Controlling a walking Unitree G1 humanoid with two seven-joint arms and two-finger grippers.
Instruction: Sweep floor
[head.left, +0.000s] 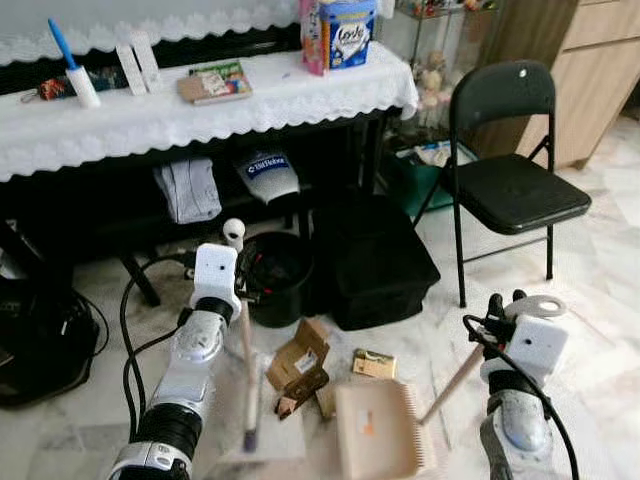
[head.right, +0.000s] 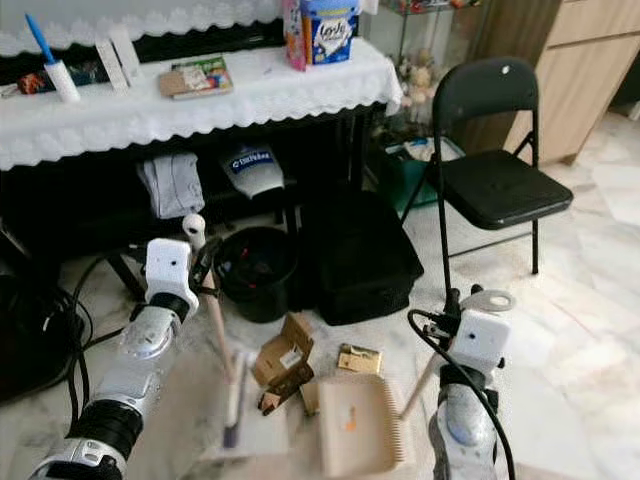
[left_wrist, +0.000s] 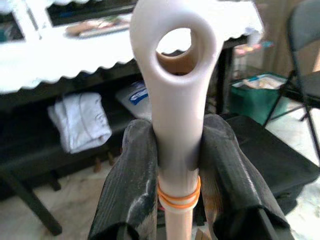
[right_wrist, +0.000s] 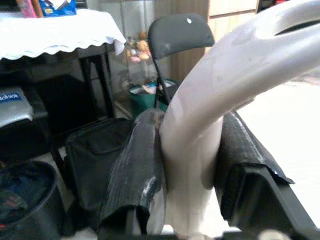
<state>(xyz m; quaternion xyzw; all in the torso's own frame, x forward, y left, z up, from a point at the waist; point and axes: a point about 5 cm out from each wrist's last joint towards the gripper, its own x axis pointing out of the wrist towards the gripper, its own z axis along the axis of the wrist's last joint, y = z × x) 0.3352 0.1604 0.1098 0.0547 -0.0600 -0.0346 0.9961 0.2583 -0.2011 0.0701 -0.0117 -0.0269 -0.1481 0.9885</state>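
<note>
- The table (head.left: 150, 115) with its lace cloth spans the far left; a black bag (head.left: 375, 262) and round bin (head.left: 275, 275) sit at its near edge.
- A folding chair (head.left: 510, 180) stands far right, with open marble floor (head.left: 600, 270) beside it.
- The dustpan (head.left: 375, 430) lies near centre, cardboard scraps (head.left: 303, 365) just left of it.
- Left gripper (left_wrist: 177, 160): fingers clamped on the broom (head.left: 246, 380) handle, bristles on the floor.
- Right gripper (right_wrist: 192, 165): fingers clamped on the dustpan's handle top.
</note>
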